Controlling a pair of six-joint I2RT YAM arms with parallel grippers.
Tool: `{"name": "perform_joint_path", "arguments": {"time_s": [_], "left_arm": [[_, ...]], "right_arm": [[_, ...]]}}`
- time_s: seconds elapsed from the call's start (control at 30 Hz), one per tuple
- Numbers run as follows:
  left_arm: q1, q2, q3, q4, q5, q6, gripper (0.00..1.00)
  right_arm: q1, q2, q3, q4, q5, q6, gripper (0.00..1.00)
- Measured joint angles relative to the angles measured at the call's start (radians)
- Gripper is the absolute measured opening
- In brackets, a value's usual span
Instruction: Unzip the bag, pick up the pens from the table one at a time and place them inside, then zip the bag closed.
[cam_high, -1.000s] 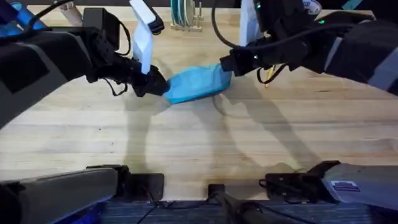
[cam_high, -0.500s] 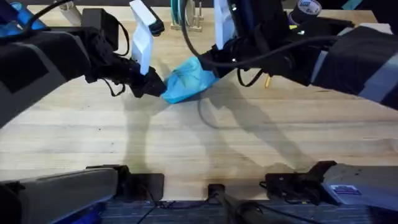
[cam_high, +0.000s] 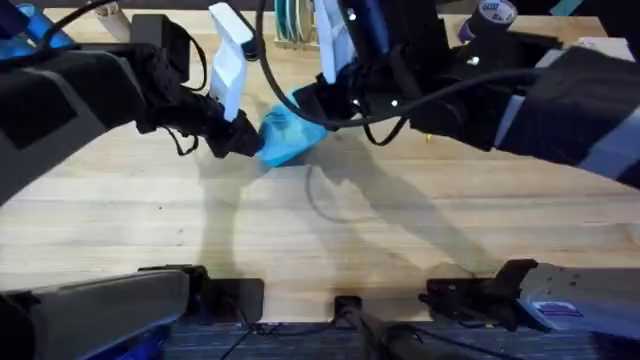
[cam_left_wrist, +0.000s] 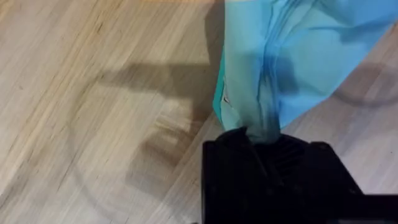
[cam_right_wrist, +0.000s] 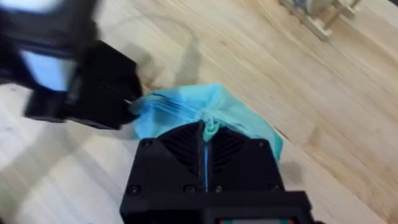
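Observation:
The light blue bag (cam_high: 285, 135) is held bunched up above the table (cam_high: 320, 230), behind the middle. My left gripper (cam_high: 250, 140) is shut on the bag's left end; in the left wrist view the fabric (cam_left_wrist: 280, 62) runs straight into the closed fingers (cam_left_wrist: 261, 140). Reaching across from the right, my right gripper (cam_high: 310, 105) is shut on the zipper pull at the top of the bag (cam_right_wrist: 211, 112), close to the left gripper (cam_right_wrist: 106, 93). The right arm hides the pens.
A wooden rack (cam_high: 297, 30) holding discs stands at the back edge, also in the right wrist view (cam_right_wrist: 317, 15). A tape roll (cam_high: 495, 12) sits at the back right. Bare wood stretches across the near half of the table.
My right gripper has travelled left along the bag toward the left gripper. The bag has crumpled from a long shape into a short bunch. The left gripper has stayed put.

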Motion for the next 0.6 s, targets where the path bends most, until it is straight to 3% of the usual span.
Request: {"name": "perform_joint_path", "arguments": {"time_s": [0.27, 0.47, 0.53, 0.6], "left_arm": [[0.000, 0.000, 0.000, 0.000, -0.019, 0.000, 0.042], [0.000, 0.000, 0.000, 0.003, -0.014, 0.000, 0.042], [0.000, 0.000, 0.000, 0.008, -0.004, 0.000, 0.042], [0.000, 0.000, 0.000, 0.010, 0.015, 0.000, 0.041]], "right_arm": [[0.019, 0.000, 0.037, 0.003, -0.071, 0.001, 0.031], [-0.021, -0.001, 0.037, -0.009, -0.107, 0.005, 0.047], [-0.049, -0.006, 0.037, -0.022, -0.124, 0.008, 0.160], [-0.086, -0.021, 0.037, -0.045, -0.141, 0.014, 0.345]]}}
